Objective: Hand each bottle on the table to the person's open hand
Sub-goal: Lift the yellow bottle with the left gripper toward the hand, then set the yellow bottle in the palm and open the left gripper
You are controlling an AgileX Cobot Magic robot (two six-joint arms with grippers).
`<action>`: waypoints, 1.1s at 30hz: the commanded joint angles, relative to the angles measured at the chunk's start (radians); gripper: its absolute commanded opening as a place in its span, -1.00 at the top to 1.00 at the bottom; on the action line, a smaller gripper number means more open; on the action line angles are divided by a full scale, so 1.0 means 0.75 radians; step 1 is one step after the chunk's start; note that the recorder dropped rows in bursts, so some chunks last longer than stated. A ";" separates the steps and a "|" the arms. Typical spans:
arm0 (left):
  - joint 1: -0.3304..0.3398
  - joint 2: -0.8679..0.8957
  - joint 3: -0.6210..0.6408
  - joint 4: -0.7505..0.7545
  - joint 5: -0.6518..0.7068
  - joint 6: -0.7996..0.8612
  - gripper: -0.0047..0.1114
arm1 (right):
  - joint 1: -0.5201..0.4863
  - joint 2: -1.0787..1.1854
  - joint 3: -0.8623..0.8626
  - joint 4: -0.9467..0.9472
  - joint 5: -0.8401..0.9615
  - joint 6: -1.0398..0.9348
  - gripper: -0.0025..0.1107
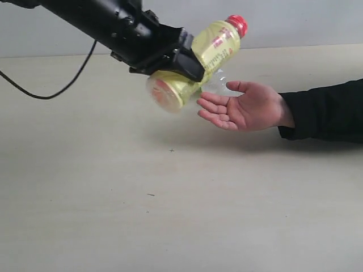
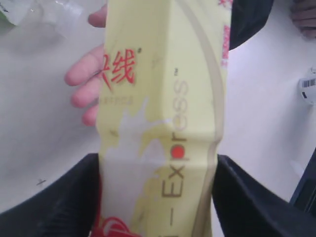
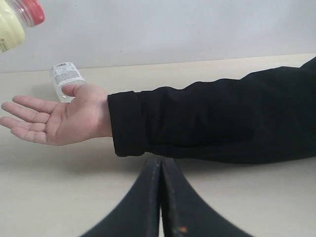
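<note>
Our left gripper (image 1: 180,63) is partly open around the middle of the yellow plastic bottle (image 1: 212,48) and has it firmly clamped. It holds the bottle tilted in the air above the pale beige counter (image 1: 170,215), with its red cap (image 1: 237,24) raised toward the far wall and its base toward the exterior camera. The bottle hangs just beside and a little above the fingertips of the person's open hand (image 1: 244,107), which waits palm up in a black sleeve (image 1: 329,110). We judge this handover as nearly done but not finished, since the bottle has not yet been set into the palm or let go. Our right gripper (image 3: 160,165) is closed on nothing and is held raised near the person's forearm. At least one more item is left: a clear plastic bottle with a white label (image 3: 64,79) lies on its side on the counter just behind the hand. In the left wrist view a scrap of clear crinkled plastic with a green patch (image 2: 12,11) may be a further bottle, though too little shows to be sure. We see no red-labelled bottle anywhere. As for contents, a yellow wrap covers the held bottle and hides its fill, and we cannot tell whether the clear one holds any liquid.
</note>
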 commanded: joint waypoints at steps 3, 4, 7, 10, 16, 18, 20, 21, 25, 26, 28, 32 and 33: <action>-0.298 0.006 0.003 0.388 -0.451 -0.723 0.92 | -0.007 0.005 0.007 -0.003 -0.017 0.000 0.96; -0.322 0.019 0.003 0.439 -0.498 -0.812 0.92 | -0.007 0.005 0.007 -0.003 -0.017 0.000 0.96; -0.384 0.079 -0.006 0.586 -0.644 -1.230 0.92 | -0.007 0.005 0.007 -0.003 -0.017 0.000 0.96; -0.384 0.133 -0.030 0.593 -0.672 -1.374 0.92 | -0.007 0.005 0.007 -0.003 -0.017 0.000 0.96; -0.384 0.261 -0.079 0.583 -0.774 -1.501 0.92 | -0.007 0.005 0.007 -0.003 -0.017 0.000 0.96; -0.384 0.272 -0.079 0.596 -0.833 -1.524 0.92 | -0.007 0.005 0.007 -0.003 -0.017 0.000 0.96; -0.384 0.272 -0.079 0.602 -0.853 -1.524 0.92 | -0.007 0.005 0.007 -0.003 -0.017 0.000 0.96; -0.384 0.272 -0.079 0.602 -0.857 -1.524 0.92 | -0.007 0.005 0.007 -0.003 -0.017 0.000 0.96; -0.384 0.272 -0.079 0.602 -0.864 -1.524 0.92 | -0.007 0.005 0.007 -0.003 -0.017 0.000 0.96; -0.384 0.272 -0.079 0.602 -0.867 -1.524 0.92 | -0.007 0.005 0.007 -0.003 -0.017 0.000 0.96; -0.384 0.272 -0.079 0.602 -0.867 -1.524 0.92 | -0.007 0.005 0.007 -0.003 -0.017 0.000 0.96; -0.384 0.272 -0.079 0.596 -0.867 -1.524 0.92 | -0.007 0.005 0.007 -0.003 -0.017 0.000 0.96; -0.384 0.272 -0.079 0.590 -0.867 -1.524 0.92 | -0.007 0.005 0.007 -0.003 -0.017 0.000 0.96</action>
